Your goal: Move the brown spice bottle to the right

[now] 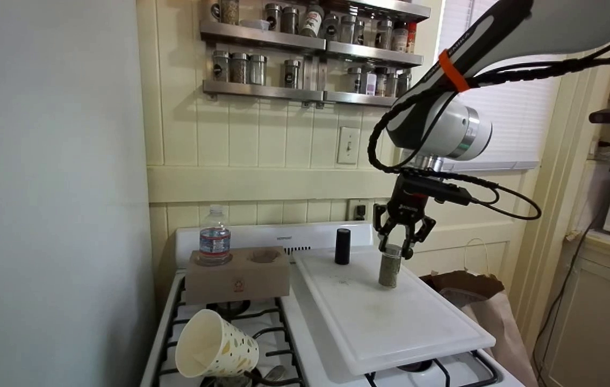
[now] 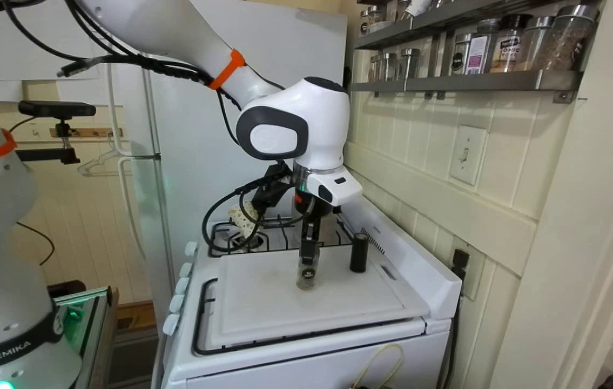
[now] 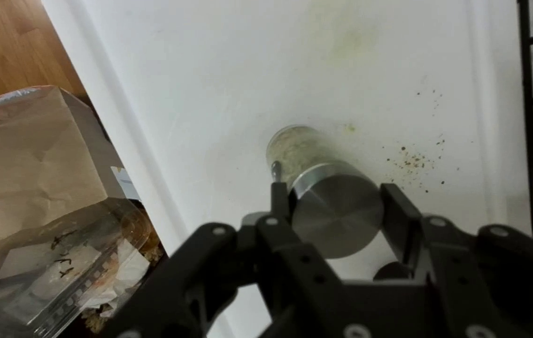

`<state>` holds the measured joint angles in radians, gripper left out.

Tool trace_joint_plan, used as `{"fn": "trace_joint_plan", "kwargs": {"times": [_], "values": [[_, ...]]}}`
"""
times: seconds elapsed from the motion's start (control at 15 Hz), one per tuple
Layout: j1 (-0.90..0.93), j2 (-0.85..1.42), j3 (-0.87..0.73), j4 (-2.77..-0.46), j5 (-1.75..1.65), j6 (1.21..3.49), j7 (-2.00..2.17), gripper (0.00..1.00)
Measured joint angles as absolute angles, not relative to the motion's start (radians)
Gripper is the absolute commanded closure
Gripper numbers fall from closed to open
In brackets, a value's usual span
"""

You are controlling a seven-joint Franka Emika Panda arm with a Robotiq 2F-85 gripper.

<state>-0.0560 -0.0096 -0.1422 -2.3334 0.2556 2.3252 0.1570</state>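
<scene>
Jaws lid-wide, our gripper [image 1: 395, 250] clasps the glass spice jar [image 1: 389, 271]; we judge release, maybe travel toward three o'clock first, remains.

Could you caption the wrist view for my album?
A gripper closed on a metal-lidded spice bottle, with a white cutting board beneath and crumbs nearby.

The end effector [image 2: 309, 257] grips the spice bottle [image 2: 306, 276] near an upright black cylinder [image 2: 359, 253].

Arm [image 1: 509, 37] enters from 2 o'clock in an exterior view; wrist [image 1: 447, 129] bent, gripper [image 1: 395, 250] aimed near 6 o'clock. Wrist view: fingers [image 3: 400, 213] extend from 6 toward 12 o'clock, closed in a grip.
</scene>
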Motion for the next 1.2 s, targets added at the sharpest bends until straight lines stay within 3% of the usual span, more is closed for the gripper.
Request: {"fn": "trace_joint_plan", "kwargs": {"times": [0.4, 0.47, 0.53, 0.6, 0.8, 1.0, 1.2], "values": [[-0.056, 0.026, -0.121, -2.303, 0.200, 2.325, 0.159, 0.74], [-0.056, 0.027, -0.118, -2.302, 0.195, 2.325, 0.159, 0.55], [-0.056, 0.028, -0.115, -2.301, 0.190, 2.325, 0.159, 0.24], [-0.056, 0.028, -0.112, -2.301, 0.185, 2.325, 0.159, 0.23], [-0.056, 0.030, -0.102, -2.301, 0.176, 2.325, 0.160, 0.07], [-0.056, 0.031, -0.094, -2.301, 0.174, 2.326, 0.160, 0.03], [-0.055, 0.031, -0.085, -2.301, 0.173, 2.328, 0.160, 0.29]]}}
